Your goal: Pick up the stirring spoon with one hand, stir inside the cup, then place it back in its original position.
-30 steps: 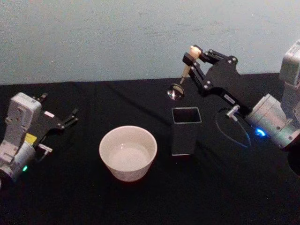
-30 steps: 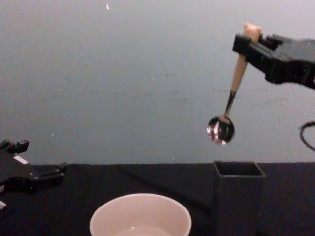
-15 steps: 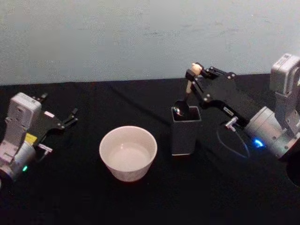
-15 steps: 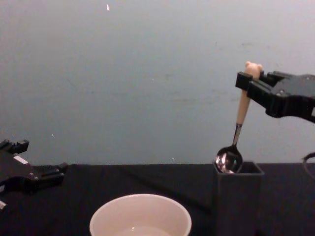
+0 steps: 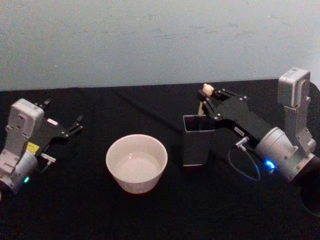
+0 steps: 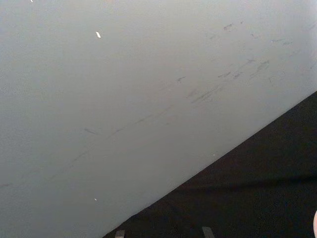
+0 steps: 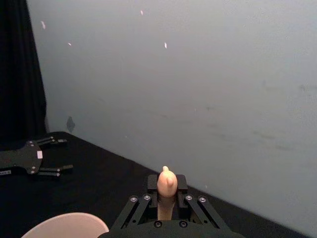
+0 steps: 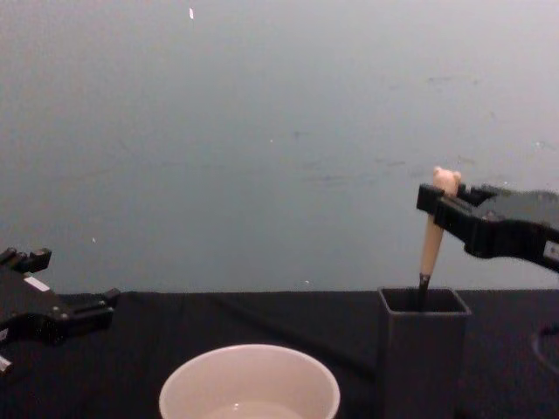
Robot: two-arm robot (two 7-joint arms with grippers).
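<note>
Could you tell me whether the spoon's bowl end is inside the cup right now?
No, the spoon reaches down into the dark square holder beside the cup, with the right gripper shut on its handle.

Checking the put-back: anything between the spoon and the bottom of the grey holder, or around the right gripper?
Nothing visible. The right gripper grips the stirring spoon just under its bear knob, with the bowl end already down inside the holder. The cup sits apart, nearer the idle left gripper. The holder's inside is hidden.

- The stirring spoon [image 8: 431, 240] is gripped near its bear-head knob by the right gripper [image 8: 439, 206].
- Its lower end is sunk in the dark holder [image 8: 423, 349].
- The cup [image 8: 249, 384] is seen lower left of it.
- The left gripper [image 8: 83, 309] is held at the left edge.
</note>
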